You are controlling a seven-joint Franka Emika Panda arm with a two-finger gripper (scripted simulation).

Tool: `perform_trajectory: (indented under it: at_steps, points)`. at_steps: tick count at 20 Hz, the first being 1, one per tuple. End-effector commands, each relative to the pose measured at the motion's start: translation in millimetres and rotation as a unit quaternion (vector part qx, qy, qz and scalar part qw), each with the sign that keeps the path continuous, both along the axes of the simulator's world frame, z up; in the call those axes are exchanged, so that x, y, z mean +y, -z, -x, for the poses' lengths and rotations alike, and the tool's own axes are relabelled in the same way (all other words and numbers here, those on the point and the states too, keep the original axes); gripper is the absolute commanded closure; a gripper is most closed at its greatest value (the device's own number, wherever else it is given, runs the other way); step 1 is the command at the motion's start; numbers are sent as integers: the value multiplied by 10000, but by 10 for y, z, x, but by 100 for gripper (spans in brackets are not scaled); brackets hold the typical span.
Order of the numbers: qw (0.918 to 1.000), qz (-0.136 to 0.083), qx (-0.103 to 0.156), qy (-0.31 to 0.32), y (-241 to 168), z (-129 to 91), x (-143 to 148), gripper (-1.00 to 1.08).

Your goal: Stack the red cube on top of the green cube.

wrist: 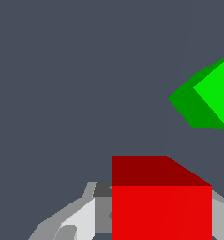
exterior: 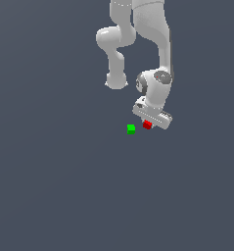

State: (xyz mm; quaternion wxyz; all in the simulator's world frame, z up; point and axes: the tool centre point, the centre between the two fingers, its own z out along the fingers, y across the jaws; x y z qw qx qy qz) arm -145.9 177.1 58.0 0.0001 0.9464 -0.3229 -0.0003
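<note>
Containers: none are seen.
Surface: a plain dark grey-blue floor (exterior: 64, 186) is seen under everything, and no walls or furniture can be made out.
Red cube (exterior: 147, 124): it is held between the white fingers (wrist: 80, 218), flanked on both sides in the wrist view.
Gripper (exterior: 149, 123): it is closed on the red cube, under the white arm (exterior: 157, 44).
Green cube (exterior: 131, 129): it is set on the floor just beside the red cube, toward the exterior view's left, apart from it.
Stacking: not yet done.
</note>
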Motion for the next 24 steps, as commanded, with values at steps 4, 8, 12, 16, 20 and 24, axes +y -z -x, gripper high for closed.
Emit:
perform_trajectory:
  at_steps: [4, 8, 12, 16, 20, 24]
  points:
    - [10000, -2, -5, 1, -342, -1, -1, 108]
    - [10000, -2, -5, 1, -514, -3, -1, 108]
    - [10000, 0, -4, 2, -604, -9, 0, 108]
    - [10000, -1, -6, 2, -610, -14, 2, 108]
    - [10000, -1, -6, 2, -579, -18, -49, 108]
    - [10000, 1, -6, 2, -487, -30, -201, 108]
